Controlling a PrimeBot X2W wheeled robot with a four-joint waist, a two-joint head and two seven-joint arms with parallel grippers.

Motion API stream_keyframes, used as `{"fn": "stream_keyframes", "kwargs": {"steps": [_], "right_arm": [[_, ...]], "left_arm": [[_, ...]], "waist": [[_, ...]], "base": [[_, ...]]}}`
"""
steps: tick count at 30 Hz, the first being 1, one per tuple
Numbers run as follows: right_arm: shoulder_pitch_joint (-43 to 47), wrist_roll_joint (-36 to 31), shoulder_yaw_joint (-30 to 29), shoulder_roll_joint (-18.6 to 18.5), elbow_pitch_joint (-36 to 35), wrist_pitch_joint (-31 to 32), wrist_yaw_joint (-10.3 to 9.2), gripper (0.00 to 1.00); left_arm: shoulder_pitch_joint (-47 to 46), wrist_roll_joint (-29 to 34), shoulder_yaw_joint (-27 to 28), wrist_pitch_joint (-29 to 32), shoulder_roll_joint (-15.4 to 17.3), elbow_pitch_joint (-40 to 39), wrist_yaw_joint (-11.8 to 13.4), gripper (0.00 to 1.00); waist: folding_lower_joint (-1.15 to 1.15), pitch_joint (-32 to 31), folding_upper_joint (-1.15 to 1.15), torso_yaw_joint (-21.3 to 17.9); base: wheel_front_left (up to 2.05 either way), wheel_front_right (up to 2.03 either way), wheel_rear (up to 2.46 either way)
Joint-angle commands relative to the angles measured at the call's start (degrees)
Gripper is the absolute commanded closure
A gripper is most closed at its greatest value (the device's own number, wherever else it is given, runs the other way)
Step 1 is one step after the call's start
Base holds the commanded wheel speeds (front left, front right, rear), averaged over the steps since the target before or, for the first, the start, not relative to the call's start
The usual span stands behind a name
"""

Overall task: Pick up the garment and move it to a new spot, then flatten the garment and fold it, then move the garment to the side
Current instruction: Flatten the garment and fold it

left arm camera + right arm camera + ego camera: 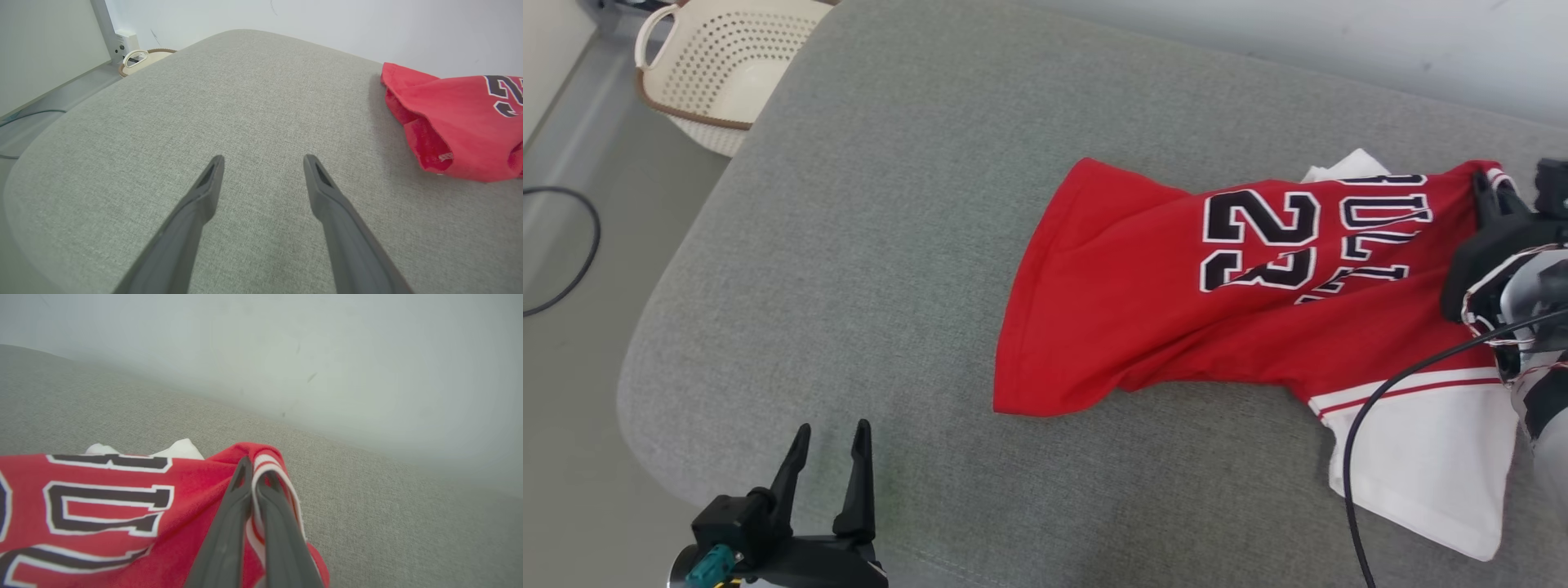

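Red garment [1143,327], striped trim tight inside right tool [257,470] (left tool [833,427] wide)

1. Grey woven upholstered cushion [866,245]: broad, rounded corners, with a stitched seam along the near edge.
2. Pale plain wall [1339,33] directly behind the cushion's far edge, carrying a few faint scuff marks.
3. Smooth grey-green floor [572,392] to the left of the cushion.
4. Cream perforated basket [727,65] with a brown rim band and loop handle, beside the cushion's far left corner.
5. Black cable [596,233] curves across the floor at left.
6. Left wrist view: grey upright post [102,28], white socket box [124,41] at its foot.
7. Light even and soft; shadows faint.
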Motion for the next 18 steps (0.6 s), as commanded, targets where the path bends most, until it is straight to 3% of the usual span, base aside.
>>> {"fn": "stream_keyframes", "kwargs": {"steps": [1, 2, 3, 13, 18], "right_arm": [[-0.6, -0.3, -1.4, -0.2, 0.7, -0.3, -0.05, 0.67], [-0.6, -0.3, -1.4, -0.2, 0.7, -0.3, -0.05, 0.67], [-0.6, -0.7, -2.2, 0.0, 1.1, -0.5, -0.05, 0.0], [6.1, 0.1, -3.8, 5.3, -0.7, -2.5, -0.04, 0.0], [14.2, 3.0, -3.2, 7.0, -10.0, -2.6, -0.04, 0.0]], "left_arm": [[-0.6, -0.3, -0.6, -0.1, 0.0, -0.1, -0.2, 0.0], [-0.6, -0.3, -0.6, -0.1, 0.0, -0.1, -0.2, 0.0], [-0.6, -0.4, -0.9, -0.1, 0.0, -0.2, -0.1, 0.0], [1.0, -0.5, -1.8, -0.1, 0.0, 0.1, -2.4, 0.0], [2.7, 0.5, -1.1, 0.0, 0.0, 1.5, -3.7, 0.0]], "waist": [[0.0, 0.7, 0.0, 1.1], [0.0, 0.7, 0.0, 1.1], [0.0, 0.7, 0.0, 1.1], [0.0, -4.0, 0.0, -5.1], [0.0, -7.2, 0.0, -9.5]], "base": [[0.0, 0.0, 0.0], [0.0, 0.0, 0.0], [0.0, 0.0, 0.0], [0.0, 0.0, 0.0], [0.0, 0.0, 0.0]]}}
